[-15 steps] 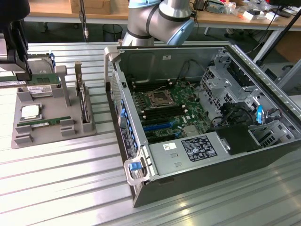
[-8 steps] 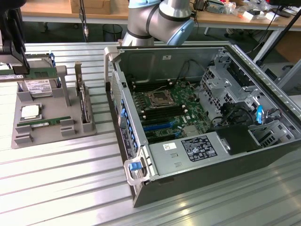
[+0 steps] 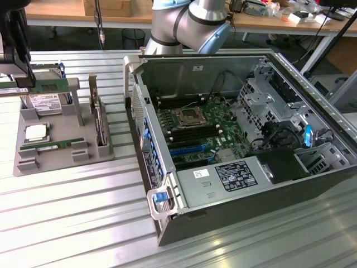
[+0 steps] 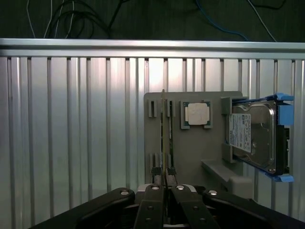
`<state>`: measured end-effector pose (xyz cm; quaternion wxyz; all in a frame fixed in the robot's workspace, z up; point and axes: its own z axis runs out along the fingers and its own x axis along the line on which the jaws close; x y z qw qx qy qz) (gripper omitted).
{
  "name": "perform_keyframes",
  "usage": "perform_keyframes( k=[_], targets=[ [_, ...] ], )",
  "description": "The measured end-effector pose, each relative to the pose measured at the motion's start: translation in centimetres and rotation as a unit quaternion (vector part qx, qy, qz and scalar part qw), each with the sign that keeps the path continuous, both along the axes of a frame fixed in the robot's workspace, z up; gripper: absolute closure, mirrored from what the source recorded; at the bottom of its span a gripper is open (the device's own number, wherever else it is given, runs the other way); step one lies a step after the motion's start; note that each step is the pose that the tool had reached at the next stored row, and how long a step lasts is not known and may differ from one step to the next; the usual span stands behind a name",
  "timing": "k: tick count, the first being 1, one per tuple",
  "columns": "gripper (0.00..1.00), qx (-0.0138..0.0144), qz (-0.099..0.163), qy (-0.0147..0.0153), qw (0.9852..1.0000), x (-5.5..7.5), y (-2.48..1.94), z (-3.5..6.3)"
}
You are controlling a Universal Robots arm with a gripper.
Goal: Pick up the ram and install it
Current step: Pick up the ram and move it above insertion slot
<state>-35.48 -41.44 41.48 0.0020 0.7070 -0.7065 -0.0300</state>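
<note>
fingers (image 4: 153,200): clenched on the ram (image 4: 164,138), stick edge-on between them
ram: held above gray tray (image 3: 61,159); hard drive (image 3: 44,103) at its 4 o'clock, exterior view
PC case (image 3: 234,209): open, at tray's 3 o'clock on tabletop (image 3: 83,223)

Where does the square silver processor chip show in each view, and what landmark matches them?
Exterior view: processor chip on the gray tray at the exterior view's left, beside the hard drive.
Wrist view: processor chip on the gray tray, beside the hard drive.
Shared landmark: the hard drive in its blue rails.
</note>
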Motion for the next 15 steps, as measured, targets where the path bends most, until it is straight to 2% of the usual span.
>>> perform_keyframes(
  k=[5, 15],
  targets=[
    [0.88, 0.0, 0.0, 0.0, 1.0, 1.5, 0.0, -0.01],
    [0.88, 0.0001, 0.0, -0.0001, 1.0, 3.7, 0.0, -0.01]
  ],
)
